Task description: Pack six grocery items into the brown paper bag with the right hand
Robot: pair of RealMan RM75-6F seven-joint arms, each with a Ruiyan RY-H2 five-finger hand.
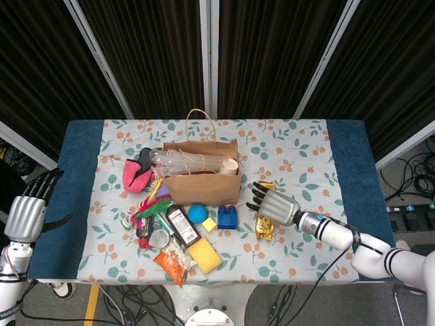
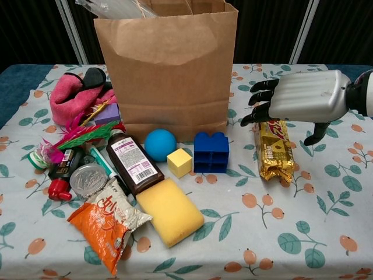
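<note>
Chest view puts the step plainly: the right hand is about to take the gold foil snack packet, and doing it well means lowering the palm over the packet's middle, fingers down one long edge and thumb down the other, so the slippery wrapper is pinched across its width and not dragged along the flowered cloth of the desk [image 2: 326, 233].

Going left to right: the robot's left hand [image 1: 27, 214] hangs off the desk's nine-o'clock edge, fingers extended level and forward, holding nothing. Next lies the clutter at about seven o'clock of the bag: a pink cloth bundle [image 2: 69, 96], a dark brown labelled bottle [image 2: 133, 166], an orange crinkled snack pouch [image 2: 108, 224] and a yellow rectangular sponge [image 2: 170, 210]. The tall brown paper bag [image 2: 169, 70] stands upright at the desk's centre, mouth open, with clear plastic showing at its top. Just before it sit a small blue ball [image 2: 160, 144], a yellow cube [image 2: 179, 162] and a blue toy brick [image 2: 211, 151].

At the bag's four o'clock lies the gold foil snack packet [image 2: 274, 153], flat on the cloth. The right hand [image 2: 303, 96] hovers over its far end, palm down, wrist level, fingers [image 2: 256, 102] apart and pointing toward the bag, thumb hanging on the outer side; it grips nothing. Whether it touches the packet I cannot tell.
</note>
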